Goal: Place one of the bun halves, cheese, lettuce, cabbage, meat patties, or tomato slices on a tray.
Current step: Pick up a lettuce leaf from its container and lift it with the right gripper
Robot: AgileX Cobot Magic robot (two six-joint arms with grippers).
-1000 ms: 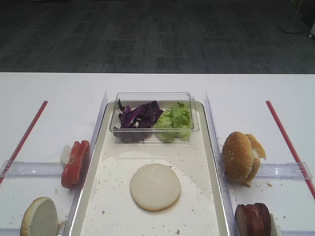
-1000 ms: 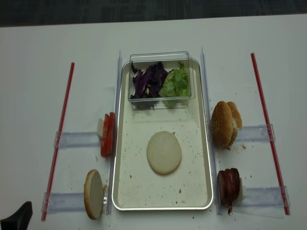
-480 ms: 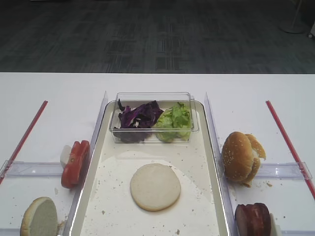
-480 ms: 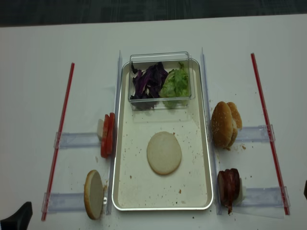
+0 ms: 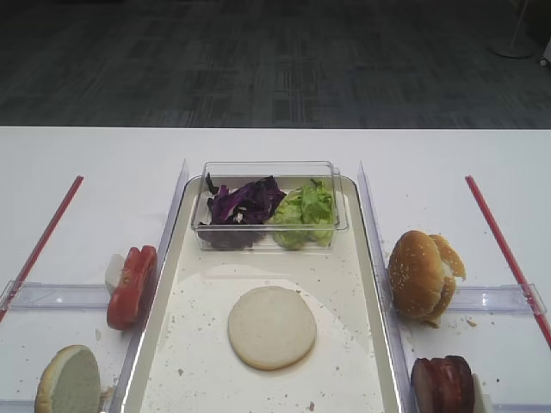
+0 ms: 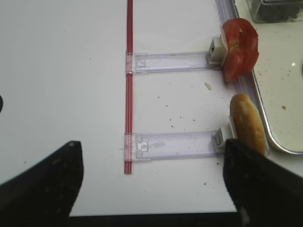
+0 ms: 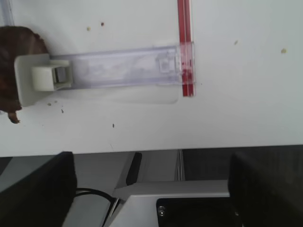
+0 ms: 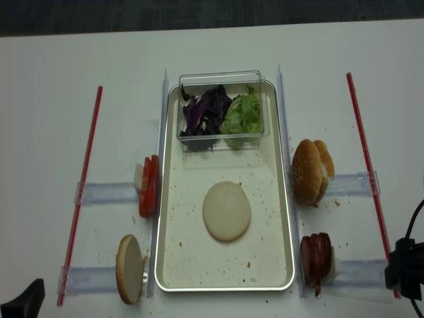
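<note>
A bun half [image 5: 272,327] lies cut face up on the cream tray [image 5: 207,353]. More bun halves stand on edge at the right [image 5: 419,276] and front left [image 6: 247,124]. Tomato slices [image 6: 240,48] stand left of the tray, and meat patties [image 8: 315,258] stand at the front right. Purple cabbage [image 5: 243,203] and green lettuce [image 5: 305,209] fill a clear tub. Cheese is out of view. My left gripper [image 6: 151,189] hangs open over the table's front left edge. My right gripper [image 7: 151,189] is open and empty past the front edge, right of the patties [image 7: 14,61].
Red strips [image 8: 83,192] [image 8: 363,139] run along both sides of the table. Clear plastic holders [image 6: 170,144] [image 7: 118,68] carry the ingredients beside the tray. The tub [image 8: 222,79] sits at the tray's far end. My right arm [image 8: 405,270] shows at the lower right edge.
My right arm has come into the overhead view at the lower right edge. The food, the tray and the left gripper have not moved.
</note>
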